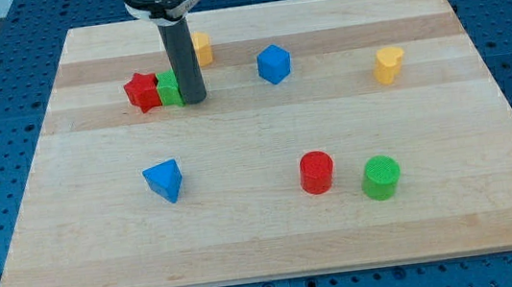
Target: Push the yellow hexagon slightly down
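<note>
The yellow hexagon (202,48) sits near the view's top left, partly hidden behind my rod. My tip (193,100) rests on the board just below the hexagon and directly right of a green block (169,89), touching or nearly touching it. A red star block (142,92) sits against the green block's left side.
A blue cube (274,64) lies right of the hexagon. A yellow heart-like block (387,65) is at the right. A blue triangle (164,181), a red cylinder (316,172) and a green cylinder (381,178) lie in the lower half. The wooden board (278,247) ends on all sides.
</note>
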`<control>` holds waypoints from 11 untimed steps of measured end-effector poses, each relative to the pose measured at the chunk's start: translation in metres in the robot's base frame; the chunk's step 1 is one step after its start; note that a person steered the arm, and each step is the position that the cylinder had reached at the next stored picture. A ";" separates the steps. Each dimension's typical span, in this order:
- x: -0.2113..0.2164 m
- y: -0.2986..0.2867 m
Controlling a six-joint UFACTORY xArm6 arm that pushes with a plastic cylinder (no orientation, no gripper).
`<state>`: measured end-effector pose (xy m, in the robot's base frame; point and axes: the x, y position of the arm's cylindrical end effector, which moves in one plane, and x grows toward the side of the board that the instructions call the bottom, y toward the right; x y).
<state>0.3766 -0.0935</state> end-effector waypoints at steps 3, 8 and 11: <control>0.016 0.134; -0.156 0.004; -0.092 0.033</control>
